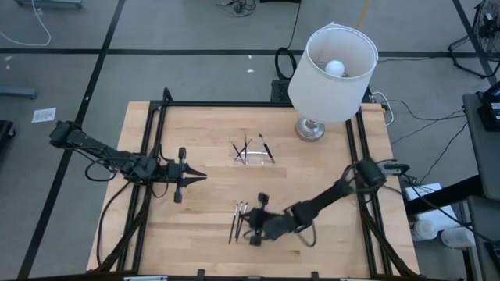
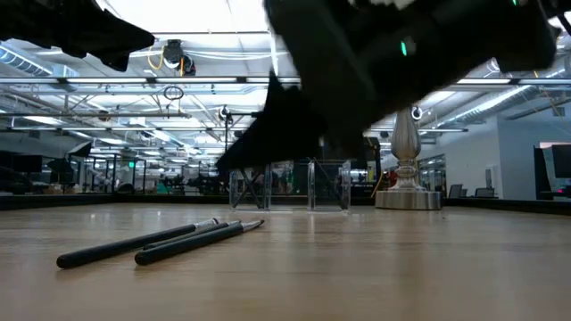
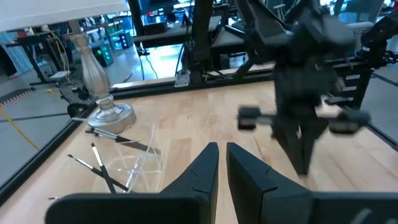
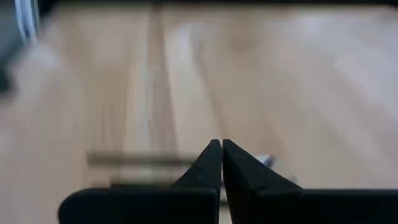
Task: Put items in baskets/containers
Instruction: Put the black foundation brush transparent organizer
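Loose stick tools [image 1: 237, 218] lie on the bench [image 1: 211, 234] just beside the clenched, empty right end effector [image 1: 248, 223]. Slightly open left end effector [image 1: 201, 176] waits nearby; clear tray [image 1: 251, 151] holds more sticks.

text: none legible | labels: none | numbers: none | signs: none

Taking the table [image 1: 312, 179] centre as the dial, the clear tray [image 1: 251, 153] with sticks [image 1: 266, 147] lies near 12 o'clock, the lamp [image 1: 332, 74] at 2, loose sticks [image 1: 237, 219] at 6 beside the right gripper [image 1: 248, 225], the left gripper [image 1: 199, 176] at 9.
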`<action>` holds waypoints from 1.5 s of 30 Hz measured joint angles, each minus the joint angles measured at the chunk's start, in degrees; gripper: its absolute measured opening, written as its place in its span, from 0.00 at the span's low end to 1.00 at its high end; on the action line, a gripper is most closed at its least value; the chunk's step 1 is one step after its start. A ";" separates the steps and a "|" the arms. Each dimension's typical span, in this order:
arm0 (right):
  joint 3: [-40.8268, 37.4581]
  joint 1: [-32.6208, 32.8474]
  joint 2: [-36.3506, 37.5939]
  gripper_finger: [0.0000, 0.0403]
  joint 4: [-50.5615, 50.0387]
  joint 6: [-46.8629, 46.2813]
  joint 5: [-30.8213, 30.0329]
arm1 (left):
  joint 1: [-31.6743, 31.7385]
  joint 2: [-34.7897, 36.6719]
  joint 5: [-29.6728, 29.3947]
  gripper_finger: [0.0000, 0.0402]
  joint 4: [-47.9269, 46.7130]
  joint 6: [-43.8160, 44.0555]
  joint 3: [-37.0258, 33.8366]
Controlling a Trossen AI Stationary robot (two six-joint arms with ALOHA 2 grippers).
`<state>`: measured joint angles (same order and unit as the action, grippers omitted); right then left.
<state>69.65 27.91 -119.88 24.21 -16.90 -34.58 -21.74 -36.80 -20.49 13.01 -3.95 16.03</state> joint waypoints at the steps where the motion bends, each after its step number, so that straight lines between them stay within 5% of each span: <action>1: 1.17 0.05 -1.39 0.00 -1.27 1.19 0.12 | -0.01 0.00 0.00 0.10 0.13 0.00 0.00; 9: 5.67 -1.27 -1.89 0.00 -6.64 4.40 3.61 | -0.02 0.00 -0.02 0.10 0.49 -1.61 0.00; 15: 5.71 -1.21 -1.49 0.00 -7.83 7.52 14.94 | 0.00 -0.01 -0.02 0.10 0.47 -2.18 0.00; 45: 3.56 -3.26 -2.09 0.00 -12.01 2.30 15.09 | 0.00 0.01 -0.02 0.10 0.53 -1.55 0.00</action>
<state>73.22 24.64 -121.97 12.21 -14.60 -19.49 -21.74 -36.80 -20.51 13.54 -5.50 16.03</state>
